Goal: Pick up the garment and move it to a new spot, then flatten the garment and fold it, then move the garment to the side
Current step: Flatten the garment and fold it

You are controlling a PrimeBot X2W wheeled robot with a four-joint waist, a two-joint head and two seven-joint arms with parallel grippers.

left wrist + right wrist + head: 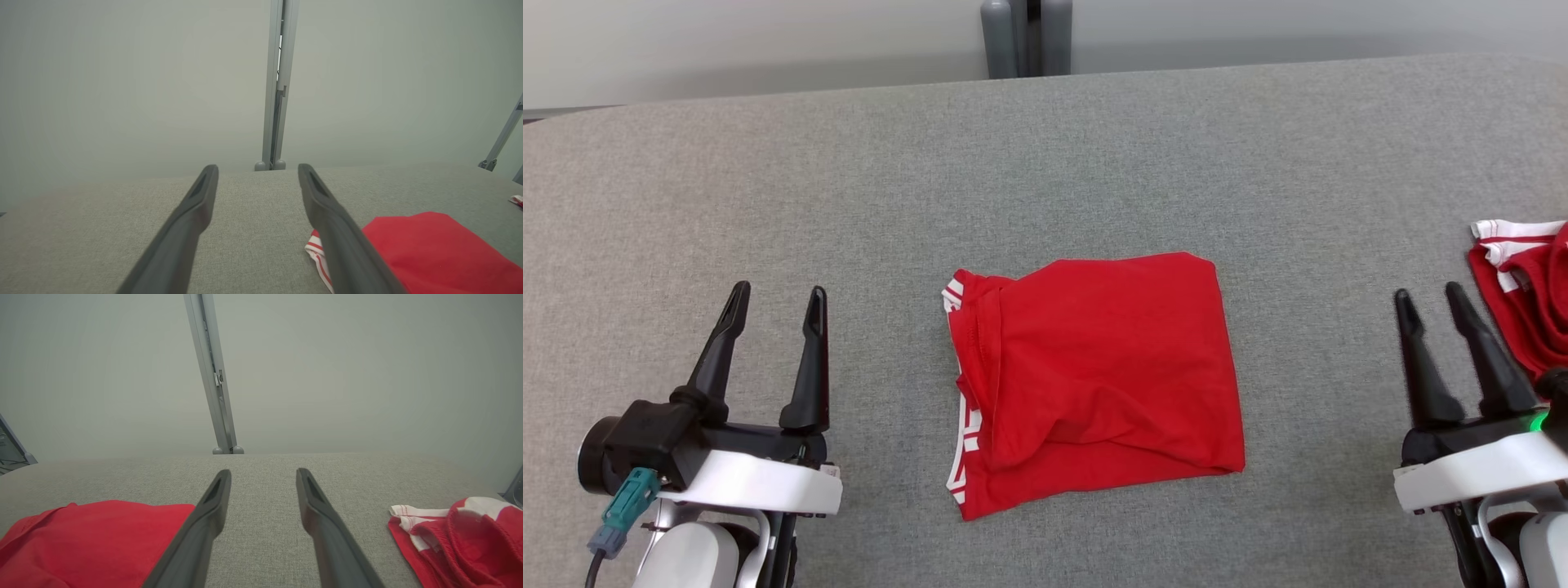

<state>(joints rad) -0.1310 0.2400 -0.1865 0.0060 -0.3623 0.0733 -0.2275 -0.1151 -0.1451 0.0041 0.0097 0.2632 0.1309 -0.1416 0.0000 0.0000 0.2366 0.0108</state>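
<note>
A red garment [1094,380] with white-striped trim lies folded into a rough rectangle at the middle of the grey fabric table [1045,163]. It also appears at the lower right of the left wrist view as the garment [433,249] and at the lower left of the right wrist view as the garment [90,539]. My left gripper [778,306] rests open to the garment's left, nothing between its fingers. My right gripper [1429,300] stands open to the garment's right, also holding nothing. Both grippers [257,171] [263,473] hover apart from the cloth.
A second red and white garment [1523,286] lies crumpled at the table's right edge, just right of my right gripper, seen too as the crumpled garment [461,539]. A grey post [1026,37] stands behind the table's far edge.
</note>
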